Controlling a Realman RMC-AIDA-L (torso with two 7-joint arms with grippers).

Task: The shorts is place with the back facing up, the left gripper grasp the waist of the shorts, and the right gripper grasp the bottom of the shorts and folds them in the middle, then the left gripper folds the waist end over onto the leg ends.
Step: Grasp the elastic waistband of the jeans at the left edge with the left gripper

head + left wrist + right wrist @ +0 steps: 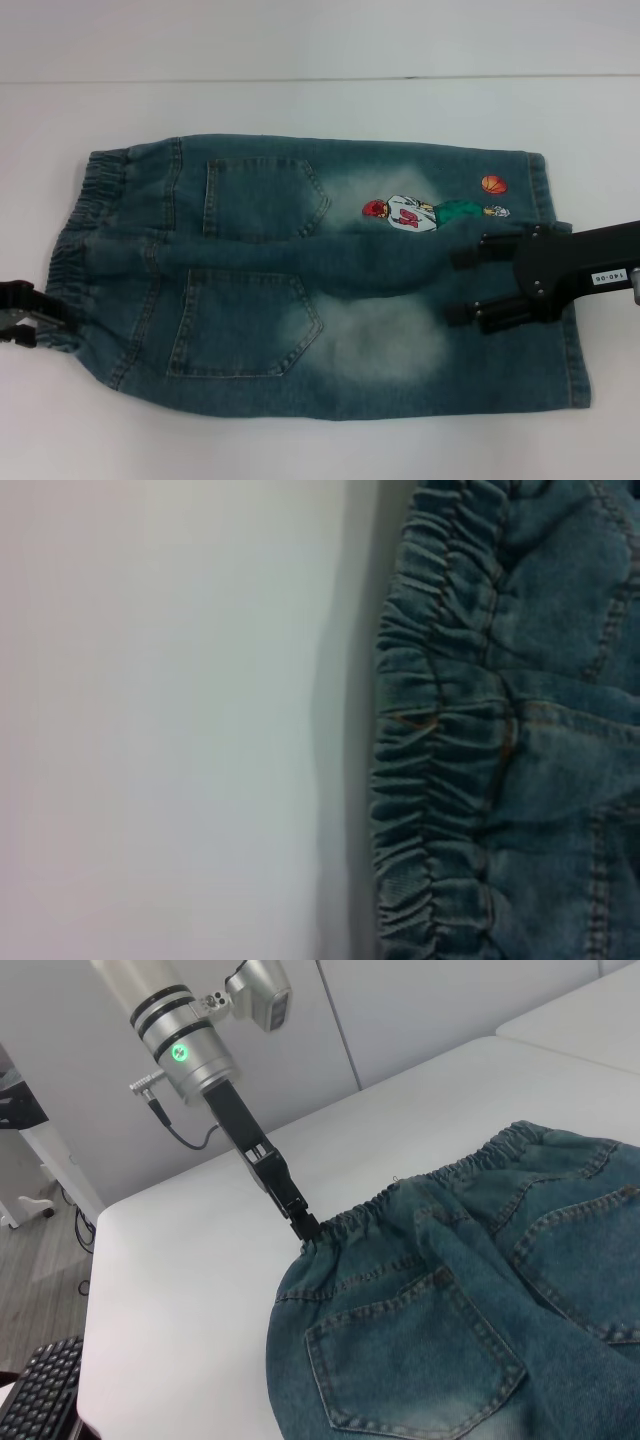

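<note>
The shorts [300, 270] lie flat on the white table with the back up, showing two patch pockets and an embroidered cartoon [410, 212]. The ruffled waist [85, 230] is at the left and the leg ends [565, 300] at the right. My left gripper [20, 312] sits at the near corner of the waist; in the right wrist view the left gripper [303, 1226] touches the waistband edge [420, 1195]. The left wrist view shows only the waistband [430, 740] beside bare table. My right gripper [460, 286] is open over the legs, just inside the hems.
The white table [300, 100] extends beyond the shorts on all sides. In the right wrist view the table edge [90, 1290] drops off to a floor with a black keyboard [40, 1400]. A second white table [580, 1010] stands behind.
</note>
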